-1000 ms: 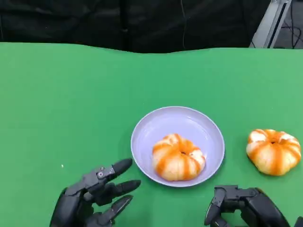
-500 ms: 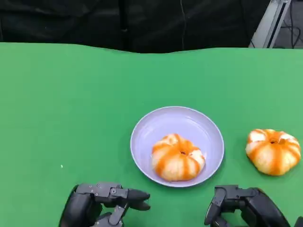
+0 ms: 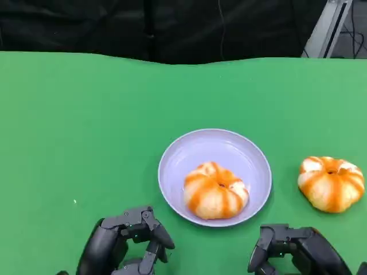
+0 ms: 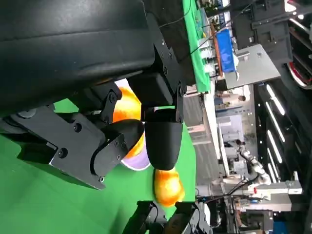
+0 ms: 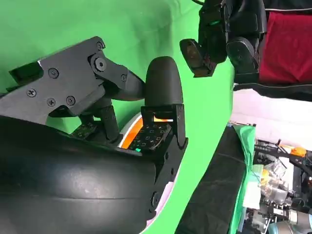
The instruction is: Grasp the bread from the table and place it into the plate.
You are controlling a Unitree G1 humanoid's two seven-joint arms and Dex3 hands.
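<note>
One bread sits in plate; 2nd bread on green worktop, just right of plate. Left hand & right hand at near edge, fingers curled in, holding nothing.

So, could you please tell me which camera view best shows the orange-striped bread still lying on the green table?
The head view: the orange-striped bread lies whole and unobstructed right of the lavender plate. The left wrist view shows it partly behind fingers; in the right wrist view I cannot identify it.

Light: bright and even, probably from overhead.
Shadows: soft, short, under the plate and the bread.
Focus: head view sharp.
Wrist views: close black shells slightly soft; far background hazy.
</note>
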